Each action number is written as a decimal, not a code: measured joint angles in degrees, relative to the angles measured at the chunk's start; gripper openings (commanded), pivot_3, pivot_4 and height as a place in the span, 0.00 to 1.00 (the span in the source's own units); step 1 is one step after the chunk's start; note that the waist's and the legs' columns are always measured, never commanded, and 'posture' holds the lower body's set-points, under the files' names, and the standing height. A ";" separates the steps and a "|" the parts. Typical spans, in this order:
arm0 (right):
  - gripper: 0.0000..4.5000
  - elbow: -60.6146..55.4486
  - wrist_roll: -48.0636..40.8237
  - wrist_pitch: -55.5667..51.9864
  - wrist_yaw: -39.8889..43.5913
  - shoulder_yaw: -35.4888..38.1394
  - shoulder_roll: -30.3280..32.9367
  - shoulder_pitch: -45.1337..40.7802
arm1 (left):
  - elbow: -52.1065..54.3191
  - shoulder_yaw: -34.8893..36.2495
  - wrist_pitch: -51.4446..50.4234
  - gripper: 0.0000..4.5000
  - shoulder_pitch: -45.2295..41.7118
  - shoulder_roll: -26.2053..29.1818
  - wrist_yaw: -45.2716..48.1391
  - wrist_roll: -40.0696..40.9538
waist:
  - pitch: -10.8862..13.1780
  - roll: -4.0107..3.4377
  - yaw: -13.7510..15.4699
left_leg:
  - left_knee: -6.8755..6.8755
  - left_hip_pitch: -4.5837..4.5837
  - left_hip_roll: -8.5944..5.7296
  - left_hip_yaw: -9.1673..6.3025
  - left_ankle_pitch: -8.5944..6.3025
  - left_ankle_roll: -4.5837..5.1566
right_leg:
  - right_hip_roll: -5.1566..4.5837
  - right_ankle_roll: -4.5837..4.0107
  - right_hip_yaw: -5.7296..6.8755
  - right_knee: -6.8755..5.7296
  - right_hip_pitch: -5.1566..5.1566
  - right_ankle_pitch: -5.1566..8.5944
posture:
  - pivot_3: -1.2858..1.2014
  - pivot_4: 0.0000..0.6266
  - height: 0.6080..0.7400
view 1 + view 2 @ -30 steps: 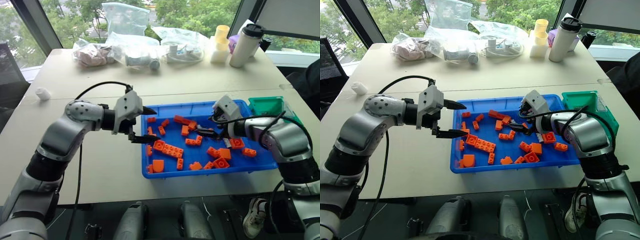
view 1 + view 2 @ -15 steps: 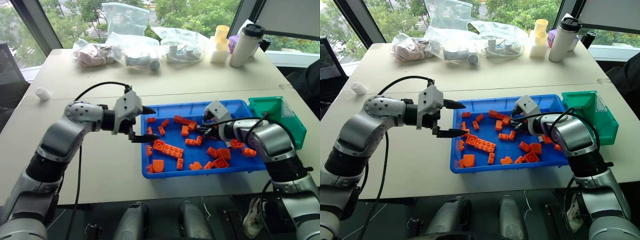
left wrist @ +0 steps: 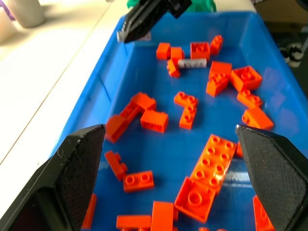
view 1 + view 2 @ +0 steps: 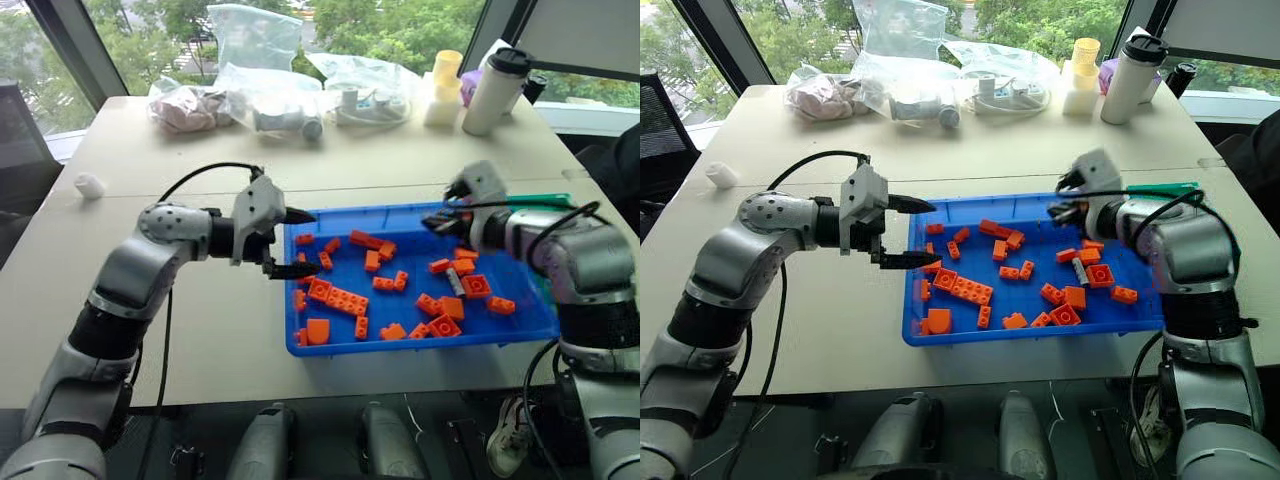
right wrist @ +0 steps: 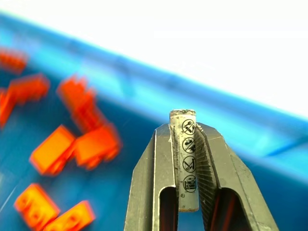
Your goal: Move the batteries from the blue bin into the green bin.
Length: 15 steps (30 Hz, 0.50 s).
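1. Blue bin (image 4: 300, 345): landmark; holds scattered orange bricks (image 4: 338, 298).
2. Loose battery (image 4: 456, 283): lying among bricks in the bin's right half.
3. Left gripper (image 4: 283, 243): jaws wide, empty, over the bin's left rim.
4. Right gripper (image 4: 436, 224): clamped on a battery (image 5: 185, 161), above the bin's far right part. Step in hand: carrying it off.
5. Green bin (image 4: 545, 201): just past the blue bin's far right corner. Next: swing right, release over it.
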<state>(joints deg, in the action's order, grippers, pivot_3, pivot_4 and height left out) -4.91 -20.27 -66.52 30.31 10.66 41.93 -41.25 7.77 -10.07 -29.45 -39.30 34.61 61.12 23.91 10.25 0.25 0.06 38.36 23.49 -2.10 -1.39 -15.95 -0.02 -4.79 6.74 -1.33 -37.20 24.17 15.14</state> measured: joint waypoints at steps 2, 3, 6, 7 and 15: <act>0.01 -0.34 0.76 0.30 -1.84 4.01 2.83 0.43 | -1.98 0.51 0.93 1.00 -1.88 -2.09 -0.29 0.31 | -0.02 0.02 0.22 | -0.02 0.00 0.02 0.00 0.00 0.00 | 0.01 0.00 0.01 0.01 0.00 0.00 | 0.52 0.24 1.00; 0.01 0.12 1.50 0.94 -2.53 5.43 4.59 1.76 | -3.66 0.65 1.71 1.00 -3.05 -3.99 -0.61 0.33 | -0.02 0.02 0.64 | -0.02 0.00 0.00 0.00 0.00 0.00 | 0.00 0.00 0.02 0.01 -0.01 0.00 | 0.52 0.24 1.00; 0.01 3.25 3.85 2.73 -4.25 8.22 8.23 5.64 | -8.43 0.75 4.04 1.00 -5.11 -7.21 -1.33 0.24 | -0.02 0.02 0.59 | -0.01 0.01 -0.04 0.10 0.00 0.01 | -0.05 0.00 -0.02 0.02 -0.02 0.00 | 0.52 0.24 1.00; 0.01 4.25 4.33 3.21 -4.60 8.76 8.76 6.45 | -9.75 0.75 4.41 1.00 -5.59 -7.78 -1.31 0.18 | -0.02 0.02 0.45 | -0.01 -0.01 -0.03 0.11 0.00 0.01 | -0.04 0.00 -0.03 0.01 -0.02 0.00 | 0.52 0.24 1.00; 0.01 7.90 5.43 5.20 -5.83 10.74 9.07 8.59 | -13.34 0.59 7.25 1.00 -7.70 -10.34 -0.34 -0.86 | -0.04 -0.02 -1.07 | -0.05 -0.07 0.08 0.14 0.00 0.00 | 0.06 0.00 -0.07 -0.03 0.03 0.00 | 0.52 0.24 1.00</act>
<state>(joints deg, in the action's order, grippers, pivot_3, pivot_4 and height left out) 2.99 -14.84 -61.32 24.47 21.39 51.00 -32.66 -5.57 -9.48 -22.20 -47.00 24.27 60.78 23.05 10.21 0.23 -1.01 38.31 23.42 -2.03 -1.25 -15.95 -0.02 -4.73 6.75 -1.40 -37.23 24.20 15.14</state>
